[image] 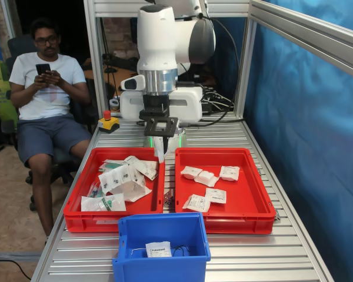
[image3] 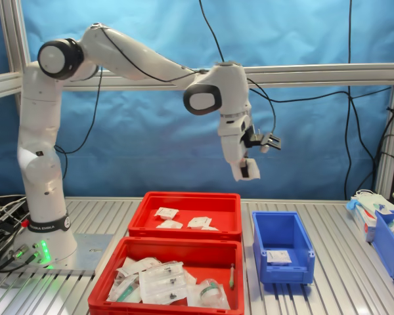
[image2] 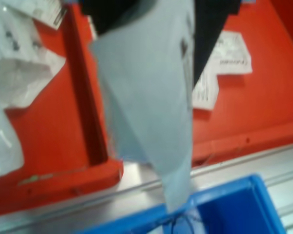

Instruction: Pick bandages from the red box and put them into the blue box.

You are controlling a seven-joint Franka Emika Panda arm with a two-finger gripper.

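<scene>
Hanging in open air above the trays, gripper (image3: 248, 168) pinches one bandage (image2: 151, 92); blue box (image3: 282, 246) rim lies clear below. Wrist view blurred, packet hides the fingertips.
</scene>
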